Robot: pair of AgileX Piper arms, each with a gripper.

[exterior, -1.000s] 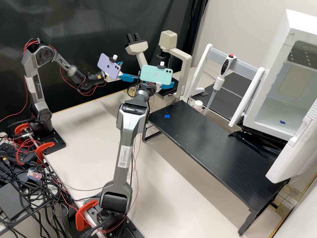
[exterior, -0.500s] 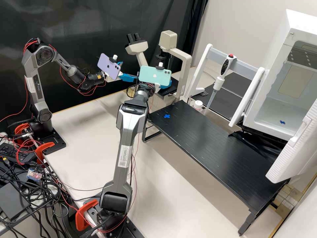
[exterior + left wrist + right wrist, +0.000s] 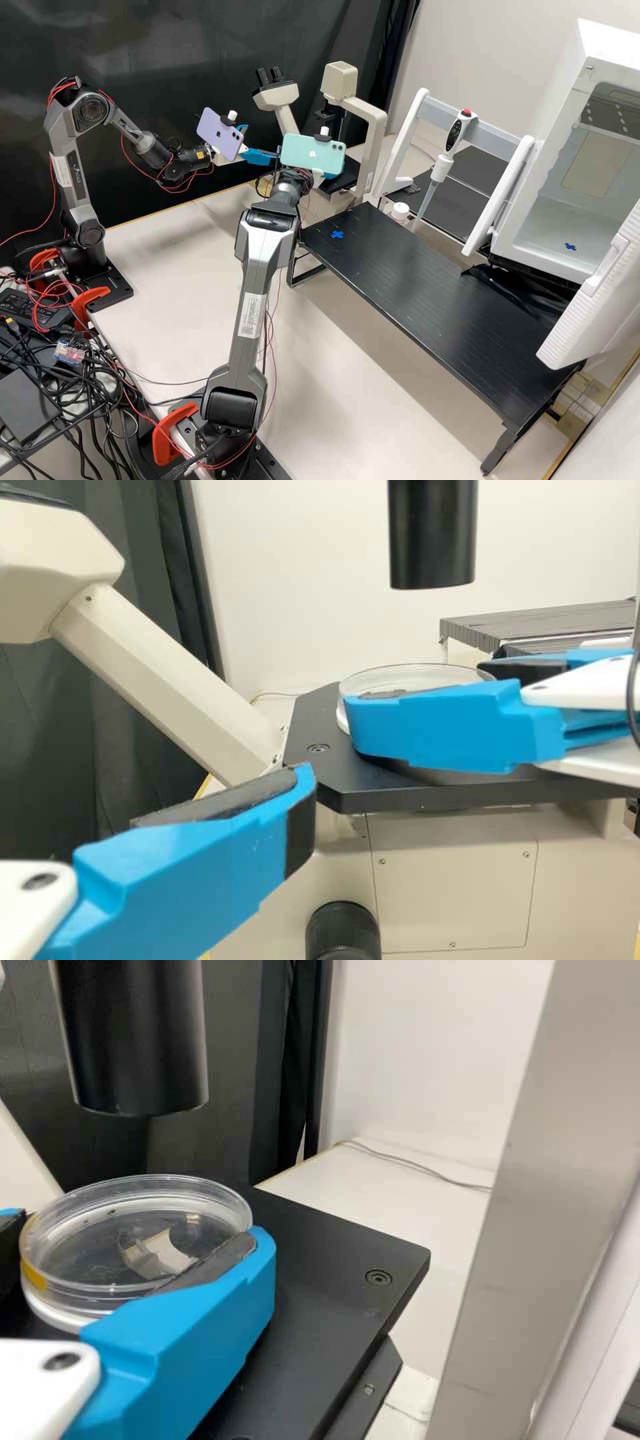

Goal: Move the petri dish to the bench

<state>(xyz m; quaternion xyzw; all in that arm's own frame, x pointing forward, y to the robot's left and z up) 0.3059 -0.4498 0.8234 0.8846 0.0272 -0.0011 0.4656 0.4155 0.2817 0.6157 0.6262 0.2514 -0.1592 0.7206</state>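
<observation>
My left gripper (image 3: 255,143) stands open in the high view, beside the microscope. My right gripper (image 3: 317,177) is over the microscope stage, largely behind its green phone. In the left wrist view, one blue finger of my left gripper (image 3: 190,865) is near, and my right gripper (image 3: 425,695) has the clear petri dish (image 3: 430,676) between its fingers. The right wrist view shows that dish (image 3: 110,1222), round and shallow, with my right gripper (image 3: 140,1230) shut on its sides. Whether it rests on the stage, I cannot tell. The black bench (image 3: 433,287) bears a blue cross.
The microscope stage (image 3: 330,1250) is dark, with a black cylinder (image 3: 135,1040) above it and a pale upright (image 3: 560,1190) to one side. Behind the bench, a rack holds a pipette (image 3: 456,143). The white incubator (image 3: 600,47) stands open at the right.
My right gripper has shifted slightly left and down in the high view, and less of its blue finger shows beside the phone. The left arm has kept still.
</observation>
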